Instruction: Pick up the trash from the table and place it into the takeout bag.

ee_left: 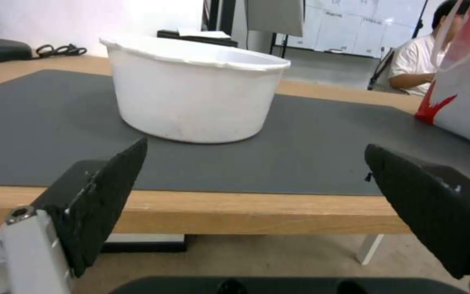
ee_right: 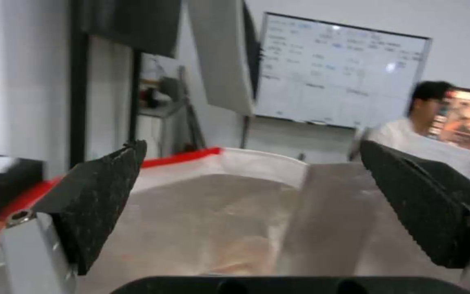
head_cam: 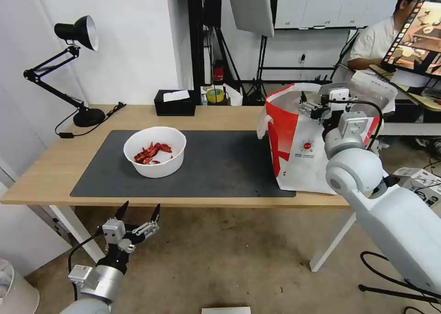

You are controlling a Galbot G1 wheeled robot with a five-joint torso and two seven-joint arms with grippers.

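Two arms in play from my head view: my left pincer (head_cam: 140, 211) hangs below the near edge of the table (head_cam: 46, 176), out over the floor, fingers spread wide with nothing between them. My right pincer (head_cam: 307, 103) sits up over the open mouth of the takeout bag (head_cam: 298, 153), which stands at the right end of the dark mat (head_cam: 220, 167), partly off it. From up here I can't make out how that pincer's fingers stand. Trash-wise, the white bowl (head_cam: 155, 151) with red shells (head_cam: 151, 153) inside is sitting on the left half of the mat, well apart from the bag. At the back of the table there's a black tissue box (head_cam: 174, 103), and a black desk lamp (head_cam: 76, 66) at the far left corner. Left wrist view: both dark pads are wide apart, table edge just in front of them, bowl (ee_left: 191, 98) straight ahead on the mat (ee_left: 39, 122), and the bag's red-and-white side (ee_left: 463, 94) off at the picture's edge. Right wrist view: this pincer (ee_right: 251, 159) is wide open too, holding nothing, pointing about level across the bag's mouth, the silver foil lining (ee_right: 208, 220) low in view with the red rim (ee_right: 180, 157) past the fingertips.
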